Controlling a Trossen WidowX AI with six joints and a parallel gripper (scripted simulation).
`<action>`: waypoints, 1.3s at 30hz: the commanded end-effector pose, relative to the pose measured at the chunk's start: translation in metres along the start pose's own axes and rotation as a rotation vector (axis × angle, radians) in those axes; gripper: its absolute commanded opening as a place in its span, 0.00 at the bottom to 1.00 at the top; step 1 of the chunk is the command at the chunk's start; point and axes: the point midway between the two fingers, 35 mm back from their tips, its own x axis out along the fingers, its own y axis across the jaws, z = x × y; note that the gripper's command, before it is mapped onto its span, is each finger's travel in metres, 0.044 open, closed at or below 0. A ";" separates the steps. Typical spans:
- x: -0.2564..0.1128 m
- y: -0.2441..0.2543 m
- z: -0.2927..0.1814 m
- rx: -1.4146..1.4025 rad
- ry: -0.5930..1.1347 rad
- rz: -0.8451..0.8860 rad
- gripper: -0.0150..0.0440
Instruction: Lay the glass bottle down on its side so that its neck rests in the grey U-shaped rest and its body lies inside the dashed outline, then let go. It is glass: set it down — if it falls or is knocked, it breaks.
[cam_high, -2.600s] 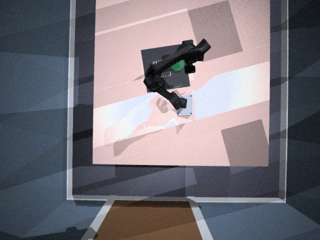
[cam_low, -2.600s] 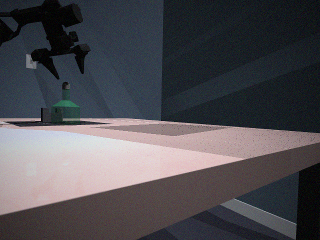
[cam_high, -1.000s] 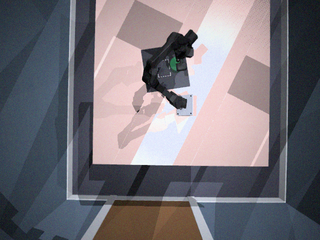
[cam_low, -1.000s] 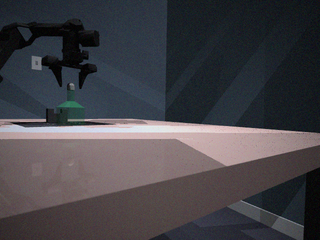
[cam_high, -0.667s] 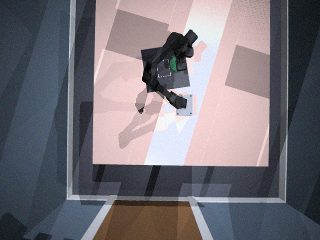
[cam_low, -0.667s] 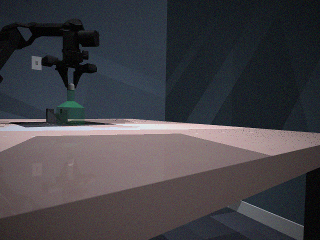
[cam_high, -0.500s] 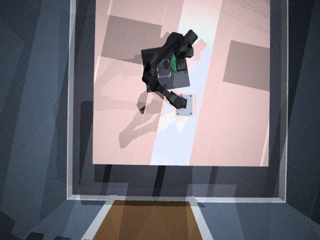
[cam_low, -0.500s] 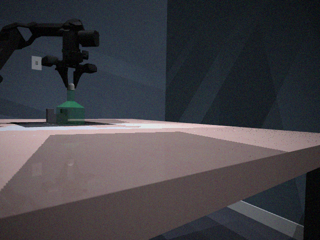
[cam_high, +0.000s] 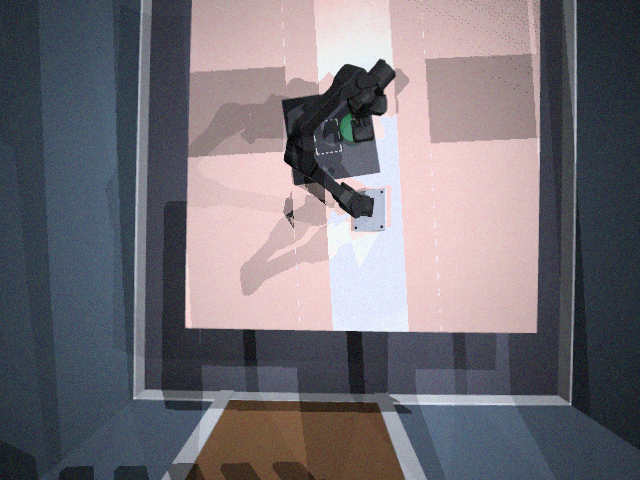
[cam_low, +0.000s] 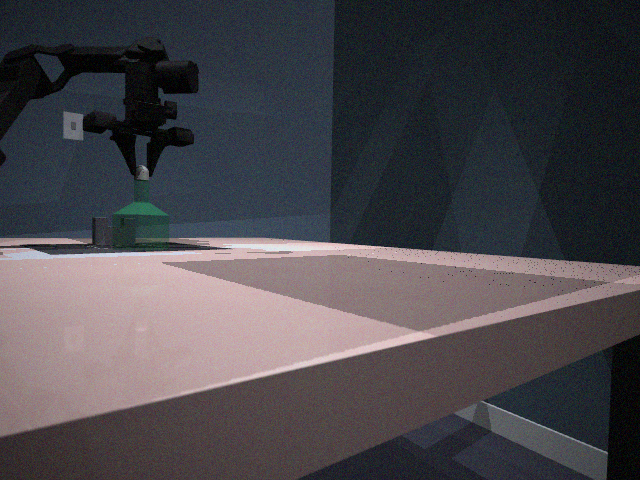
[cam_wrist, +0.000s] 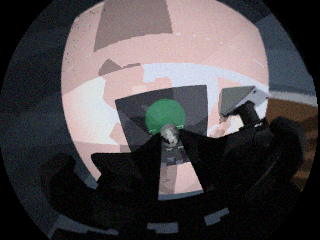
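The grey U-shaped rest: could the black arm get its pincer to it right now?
Probably not yet. The pincer is shut on the top of the green bottle, which stands upright close by the rest. It would likely have to let go first.

Green bottle, black tool, pale pink bench
The bottle (cam_high: 346, 129) (cam_low: 140, 227) (cam_wrist: 165, 114) is translucent green with a silvery-grey cap (cam_low: 142, 173) (cam_wrist: 170, 135); the tool (cam_low: 143, 173) (cam_wrist: 170, 134) is black. The bench (cam_high: 480, 232) (cam_low: 180, 335) (cam_wrist: 220, 50) is pale pink, banded bluish white and patched with grey-brown shade. A charcoal mat (cam_high: 361, 160) (cam_low: 67, 250) (cam_wrist: 195, 100) bears a white dashed outline (cam_high: 328, 152). The rest (cam_low: 100, 230) looks mid-grey, though the dim view may dull it. The wall (cam_low: 258, 103) is slate blue.
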 end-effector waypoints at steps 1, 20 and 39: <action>-0.001 0.000 -0.005 0.001 0.001 -0.001 0.43; -0.007 0.001 -0.028 -0.004 -0.014 -0.007 0.43; -0.009 0.000 -0.049 -0.005 -0.031 0.002 0.43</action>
